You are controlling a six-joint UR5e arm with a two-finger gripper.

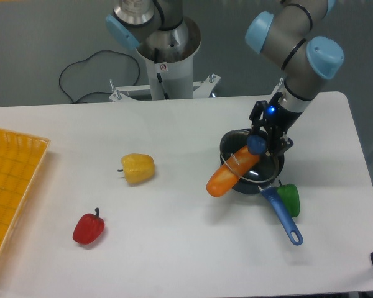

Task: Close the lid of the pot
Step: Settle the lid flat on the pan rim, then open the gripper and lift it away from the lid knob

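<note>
The hand (260,140) was closed on the blue knob (256,144) of the lid (244,155), w/ the lid held tilted over the pot (256,177). The pot stood near the right edge of the surface (174,248), its blue handle (282,214) pointing toward the front right corner. An orange carrot (227,175) lay across the pot rim, sticking out to the left, under the lid. A green pepper (290,197) sat just beside the handle. A yellow pepper (138,168) was approx. mid-surface, a red pepper (88,228) toward the front left, an orange basket (9,186) at the left edge.
</note>
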